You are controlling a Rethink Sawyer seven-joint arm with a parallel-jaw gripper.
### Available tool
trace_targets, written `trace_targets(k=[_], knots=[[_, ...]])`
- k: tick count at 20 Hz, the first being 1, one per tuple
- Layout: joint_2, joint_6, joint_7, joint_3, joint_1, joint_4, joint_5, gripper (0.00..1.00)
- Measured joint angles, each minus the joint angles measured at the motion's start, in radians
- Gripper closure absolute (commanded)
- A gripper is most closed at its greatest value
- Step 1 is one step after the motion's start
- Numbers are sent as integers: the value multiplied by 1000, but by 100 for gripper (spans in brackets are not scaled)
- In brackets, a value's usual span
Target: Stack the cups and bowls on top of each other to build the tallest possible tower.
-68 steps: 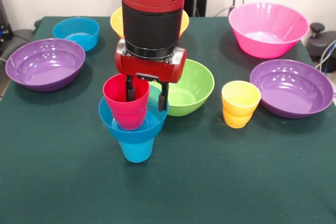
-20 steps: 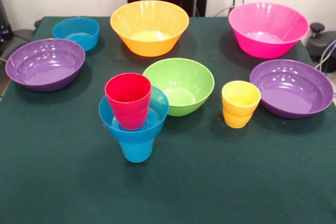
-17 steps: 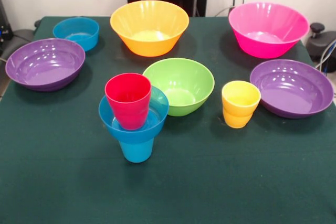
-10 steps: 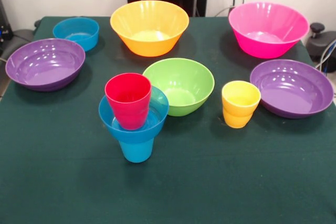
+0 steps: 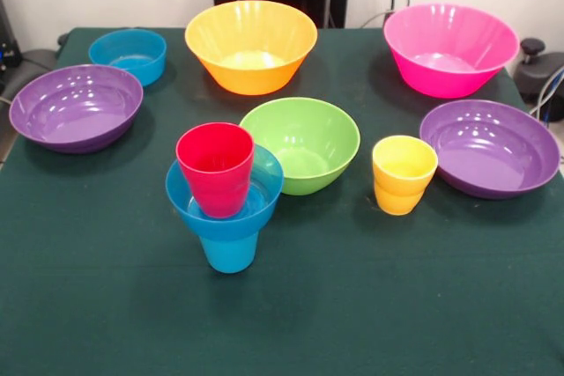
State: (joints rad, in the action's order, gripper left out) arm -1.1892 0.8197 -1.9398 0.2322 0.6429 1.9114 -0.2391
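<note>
A: Where are the fingers?
B: Out of sight, so their state can't be told.
A: And the tower (image 5: 224, 195)?
B: Near the front of the green surface (image 5: 370, 305): a blue cup (image 5: 229, 253) lowest, a small blue bowl (image 5: 231, 210) on it, a red cup (image 5: 215, 169) leaning inside that.
A: Around it?
B: The lime bowl (image 5: 304, 143) sits just behind, with the yellow cup (image 5: 404, 173) further to the right beside a purple bowl (image 5: 490, 147).

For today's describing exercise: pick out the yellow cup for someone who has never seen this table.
Find the lime green bowl mid-table and the purple bowl at the picture's right. The yellow cup stands alone between them: small, narrow, stepped at the waist.
</note>
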Motion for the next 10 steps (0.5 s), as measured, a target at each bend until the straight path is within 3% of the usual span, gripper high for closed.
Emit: trace_targets(k=[10], knots=[[-52,-205,0,12,121,218,-1,0]])
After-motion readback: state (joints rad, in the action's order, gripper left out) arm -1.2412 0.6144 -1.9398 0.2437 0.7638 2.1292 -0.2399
